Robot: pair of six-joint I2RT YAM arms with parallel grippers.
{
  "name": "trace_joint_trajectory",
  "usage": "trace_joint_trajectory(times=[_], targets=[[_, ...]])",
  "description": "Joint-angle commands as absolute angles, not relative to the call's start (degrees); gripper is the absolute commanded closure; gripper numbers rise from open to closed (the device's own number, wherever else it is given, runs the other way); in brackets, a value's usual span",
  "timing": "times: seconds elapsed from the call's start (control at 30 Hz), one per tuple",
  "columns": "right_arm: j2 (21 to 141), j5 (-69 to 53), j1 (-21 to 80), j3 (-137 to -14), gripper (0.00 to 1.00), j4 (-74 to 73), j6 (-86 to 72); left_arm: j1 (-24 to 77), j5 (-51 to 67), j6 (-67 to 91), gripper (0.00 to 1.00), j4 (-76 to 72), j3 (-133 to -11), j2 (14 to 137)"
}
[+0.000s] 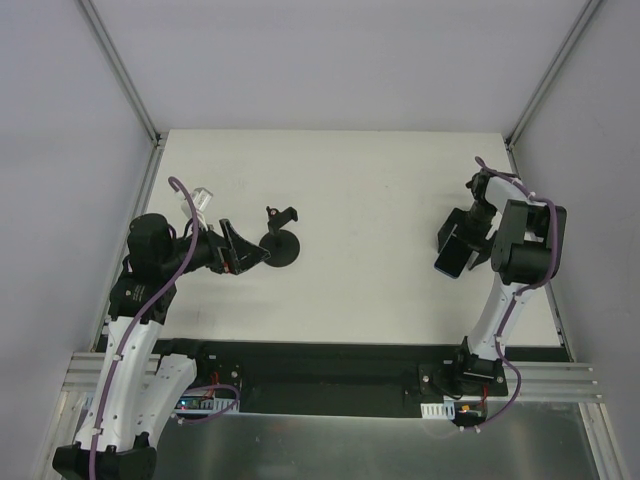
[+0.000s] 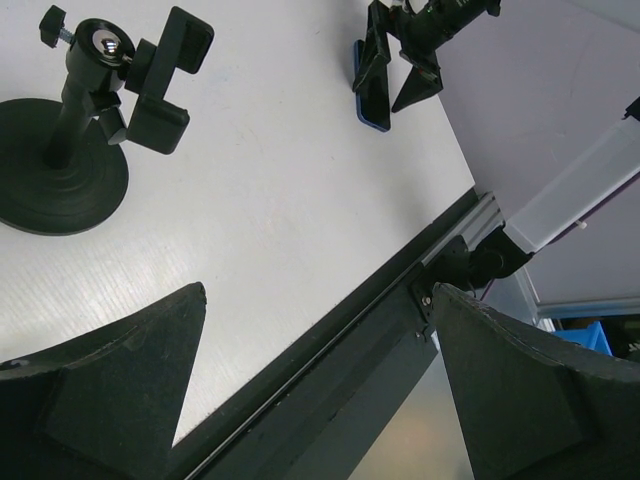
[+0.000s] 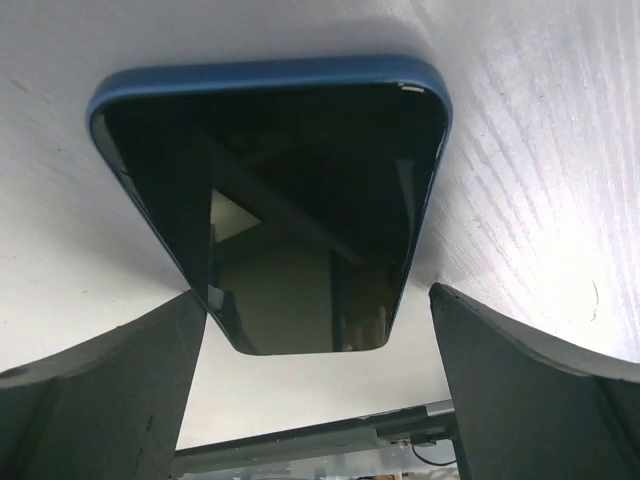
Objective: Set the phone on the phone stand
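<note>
Little is done: the right gripper (image 3: pixel 318 385) stands open astride the ungrasped phone (image 3: pixel 275 200), while the open left gripper (image 2: pixel 318 385) waits beside the phone stand (image 2: pixel 85 130).

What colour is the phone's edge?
Blue, around a glossy black screen; the phone shows best in the right wrist view.

I've got the white tabletop (image 1: pixel 380 200) filling the top view, w/ light grey enclosure walls (image 1: pixel 330 60) on three sides and aluminium corner posts (image 1: pixel 120 70) running up at the back corners. Near edge: a black strip (image 1: pixel 330 365), then an aluminium rail (image 1: pixel 560 385). Left wrist cam picks up a blue bin (image 2: pixel 600 335) off past the table edge, partly cut off.
</note>
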State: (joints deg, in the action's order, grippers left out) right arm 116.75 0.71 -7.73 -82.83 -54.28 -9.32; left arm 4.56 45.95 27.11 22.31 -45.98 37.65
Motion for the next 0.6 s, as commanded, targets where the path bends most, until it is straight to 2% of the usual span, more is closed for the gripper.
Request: trace_joint_trajectory(times=[0.0,0.17,0.43,0.57], targets=[[117.9,1.3,-7.7,-82.6,0.04,-54.3,-10.5,4.9,46.7,25.8,0.06,21.5,-45.8,36.8],[117.9,1.8,-7.3,-81.0,0.15,-52.1,-11.4,4.9,46.7,26.0,0.06,21.6,-46.5,36.7],[112.1,4.0,-6.7,-74.1,0.5,-43.7,-10.3,4.9,46.4,26.5,0.06,21.7,-45.6,37.3],[107.1,3.3,-6.2,-69.5,0.61,-38.9,-10.5,4.9,46.6,26.6,0.07,21.7,-46.4,37.9]])
